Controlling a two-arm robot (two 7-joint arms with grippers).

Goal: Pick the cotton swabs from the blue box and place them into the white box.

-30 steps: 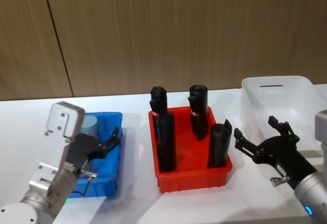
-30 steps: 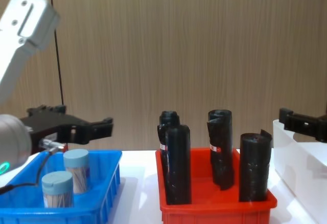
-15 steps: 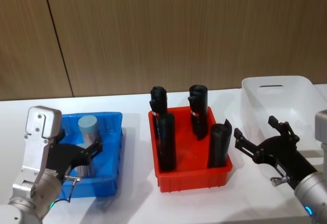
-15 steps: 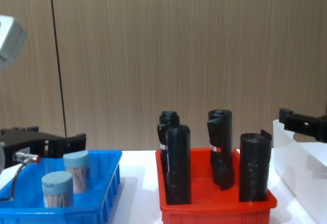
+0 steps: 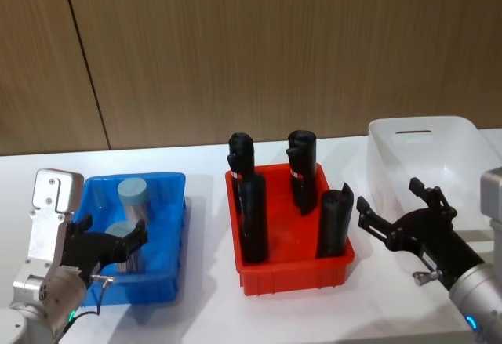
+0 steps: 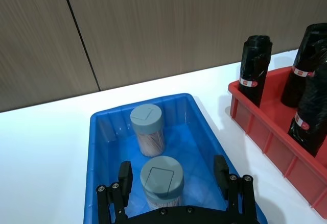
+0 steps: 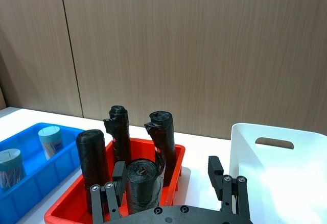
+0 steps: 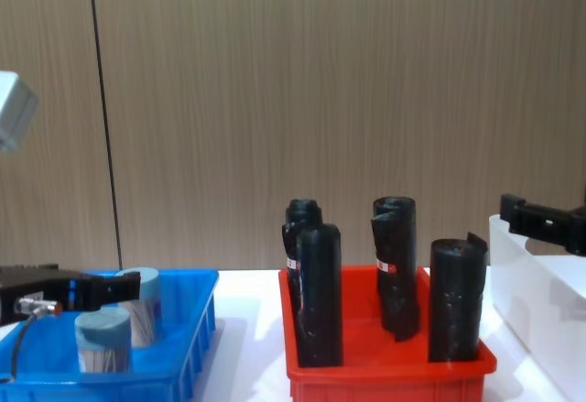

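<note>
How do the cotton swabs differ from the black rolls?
The cotton swabs are short clear jars with pale blue lids; the black rolls are tall and mostly black. The cotton swabs stand in the blue box, the black rolls in the red bin. The open left gripper flanks the nearer jar; the open right gripper hangs beside the red bin, apart from the black rolls. Both kinds stand upright.

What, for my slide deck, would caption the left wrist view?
Open left gripper flanks the nearer swab jar in the blue box, second jar behind.

Blue box (image 5: 177, 226) (ribbed sides), red bin (image 5: 292, 270), black rolls (image 5: 252, 220), pale-blue-lidded cotton swabs (image 5: 132, 195).
</note>
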